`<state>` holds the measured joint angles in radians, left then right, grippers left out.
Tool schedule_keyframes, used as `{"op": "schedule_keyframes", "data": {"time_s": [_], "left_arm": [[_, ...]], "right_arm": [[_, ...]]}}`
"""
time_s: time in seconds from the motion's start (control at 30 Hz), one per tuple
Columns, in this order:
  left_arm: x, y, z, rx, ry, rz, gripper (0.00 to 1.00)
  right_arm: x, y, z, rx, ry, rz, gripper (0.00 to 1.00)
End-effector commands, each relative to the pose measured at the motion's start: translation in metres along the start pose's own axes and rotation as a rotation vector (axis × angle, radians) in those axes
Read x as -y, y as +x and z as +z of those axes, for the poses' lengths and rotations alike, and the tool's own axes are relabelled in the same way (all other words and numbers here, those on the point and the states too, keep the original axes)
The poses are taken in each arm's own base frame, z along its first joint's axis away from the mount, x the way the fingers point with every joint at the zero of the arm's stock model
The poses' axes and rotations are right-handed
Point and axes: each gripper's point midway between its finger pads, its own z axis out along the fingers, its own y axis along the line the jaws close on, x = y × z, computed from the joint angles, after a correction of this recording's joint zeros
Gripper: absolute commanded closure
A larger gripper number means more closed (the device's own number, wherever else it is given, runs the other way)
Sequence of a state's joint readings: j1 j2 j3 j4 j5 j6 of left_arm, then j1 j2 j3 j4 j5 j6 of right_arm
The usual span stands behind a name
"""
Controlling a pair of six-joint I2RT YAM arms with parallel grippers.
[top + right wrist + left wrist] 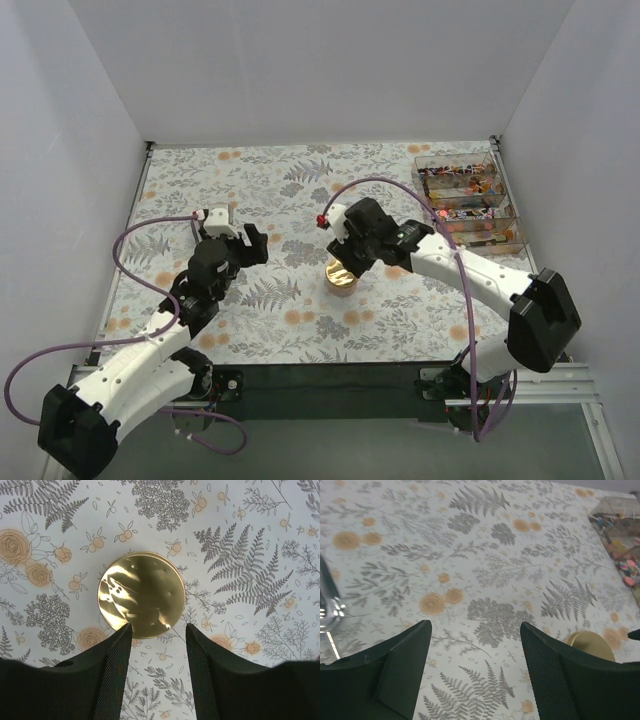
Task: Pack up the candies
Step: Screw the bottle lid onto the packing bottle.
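The candies (463, 200) are many tiny mixed-colour sweets lying in a clear compartment box (505, 190) at the far right of the table. They also show at the right edge of the left wrist view (625, 565). A small round jar with a gold lid (341, 275) stands near the table's middle. It fills the centre of the right wrist view (141, 595). My right gripper (159, 630) is open and empty, hovering above the jar's far edge. My left gripper (475, 630) is open and empty over bare cloth, left of the jar (590, 645).
A floral-patterned cloth (290, 190) covers the table. White walls close in the far and side edges. A shiny metal piece (327, 605) shows at the left edge of the left wrist view.
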<state>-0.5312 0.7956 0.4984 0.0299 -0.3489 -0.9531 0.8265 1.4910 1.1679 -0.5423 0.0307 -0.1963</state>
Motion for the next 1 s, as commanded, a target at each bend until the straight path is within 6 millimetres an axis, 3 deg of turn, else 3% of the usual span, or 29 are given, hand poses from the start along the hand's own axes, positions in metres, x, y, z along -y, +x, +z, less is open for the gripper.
{"op": "schedule_keyframes", "data": {"time_s": [0.0, 0.07, 0.13, 0.17, 0.27, 0.5, 0.53, 0.67, 0.97], "left_arm": [[0.043, 0.027, -0.003, -0.143, 0.196, -0.14, 0.3], [0.056, 0.045, -0.002, -0.205, 0.235, -0.188, 0.31], [0.067, 0.056, -0.003, -0.237, 0.265, -0.201, 0.32], [0.072, 0.061, -0.001, -0.25, 0.273, -0.202, 0.33], [0.092, 0.064, 0.0, -0.264, 0.321, -0.214, 0.36], [0.133, 0.088, 0.005, -0.327, 0.376, -0.174, 0.38], [0.134, 0.097, 0.009, -0.345, 0.361, -0.159, 0.38], [0.145, 0.104, 0.016, -0.354, 0.363, -0.136, 0.42], [0.153, 0.106, 0.032, -0.345, 0.341, -0.115, 0.5]], "right_arm": [[0.011, -0.024, -0.005, 0.244, 0.053, 0.098, 0.47], [0.021, -0.024, -0.006, 0.306, 0.08, 0.136, 0.48], [0.023, -0.009, -0.004, 0.32, 0.08, 0.19, 0.52], [0.034, -0.011, -0.006, 0.355, 0.101, 0.224, 0.53], [0.039, 0.001, -0.006, 0.385, 0.077, 0.27, 0.57], [0.036, 0.006, -0.003, 0.436, 0.041, 0.318, 0.58], [0.034, 0.005, -0.003, 0.442, 0.031, 0.316, 0.58], [0.032, 0.012, 0.002, 0.435, 0.022, 0.323, 0.57], [0.031, 0.015, 0.006, 0.427, 0.002, 0.324, 0.57]]}}
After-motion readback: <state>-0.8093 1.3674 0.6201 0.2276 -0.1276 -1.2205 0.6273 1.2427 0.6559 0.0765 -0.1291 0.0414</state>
